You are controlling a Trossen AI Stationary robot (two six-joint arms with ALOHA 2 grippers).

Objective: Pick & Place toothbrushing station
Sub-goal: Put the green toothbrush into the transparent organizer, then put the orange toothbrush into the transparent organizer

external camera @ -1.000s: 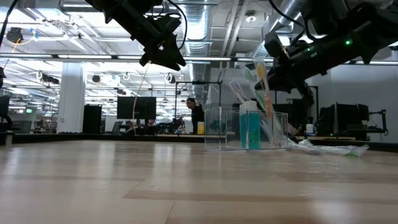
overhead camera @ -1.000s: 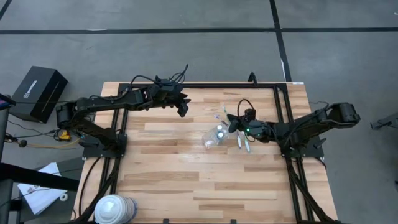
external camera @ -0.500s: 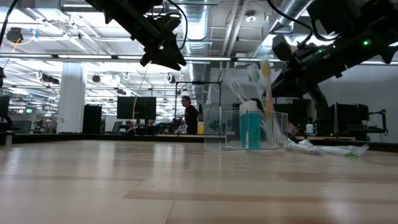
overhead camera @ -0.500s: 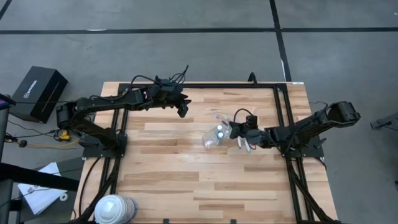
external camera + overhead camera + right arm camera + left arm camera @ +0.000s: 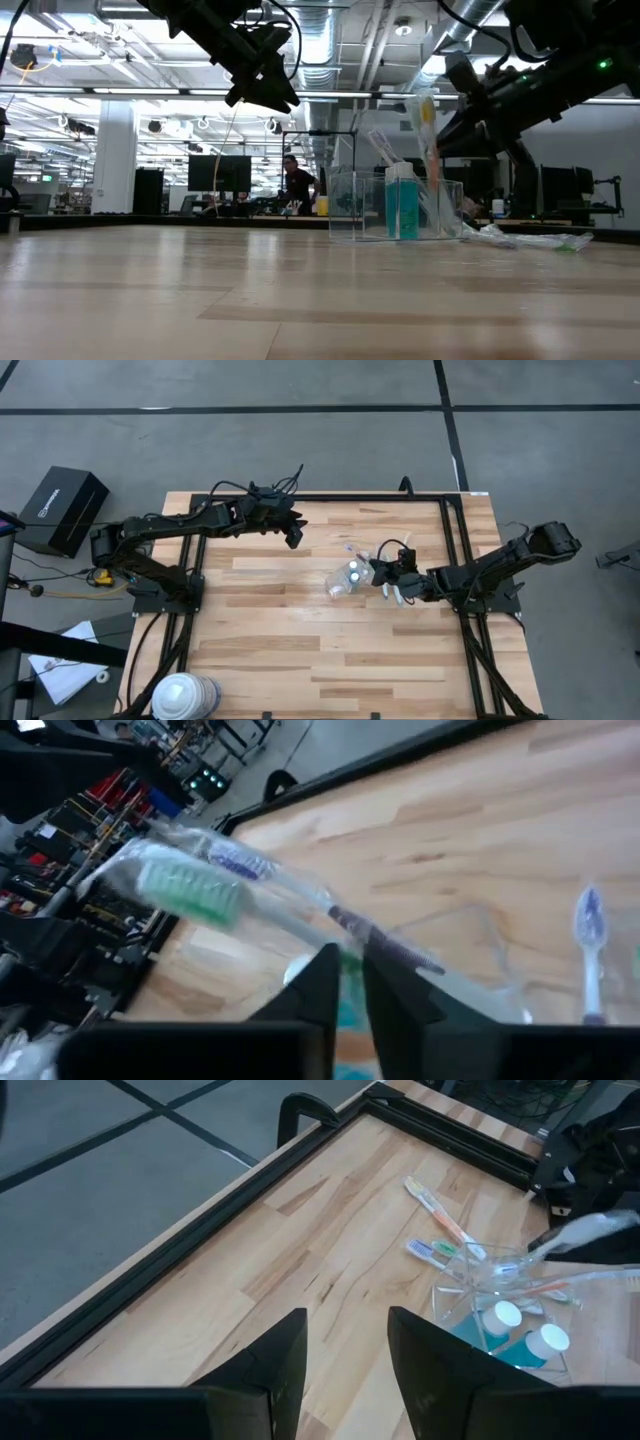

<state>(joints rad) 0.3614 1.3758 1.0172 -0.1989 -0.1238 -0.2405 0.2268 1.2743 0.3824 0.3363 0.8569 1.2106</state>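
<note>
1. Near the middle of the wooden table (image 5: 300, 650) stands the see-through cup (image 5: 346, 580), upright, with blue tubes (image 5: 401, 203) and several toothbrushes (image 5: 428, 130) standing in it.
2. Just beside the cup's right side, the right gripper (image 5: 384, 575) hangs low over the table; its fingers (image 5: 330, 975) are close together around the shaft of a wrapped green-headed toothbrush (image 5: 190, 885) (whether they press it or have just let go, I cannot tell).
3. More toothbrushes lie flat on the table: a few loose toothbrushes (image 5: 437, 1208) just behind the cup, and some wrapped ones (image 5: 530, 238) by the right gripper.
4. Toward the table's far edge, well apart from the cup, the left gripper (image 5: 294, 535) hovers above the wood with its fingers (image 5: 270, 1370) spread and nothing between them.
5. At the near left corner sits a big white tub with a lid.
6. A black box (image 5: 62, 508) rests on the floor left of the table.
</note>
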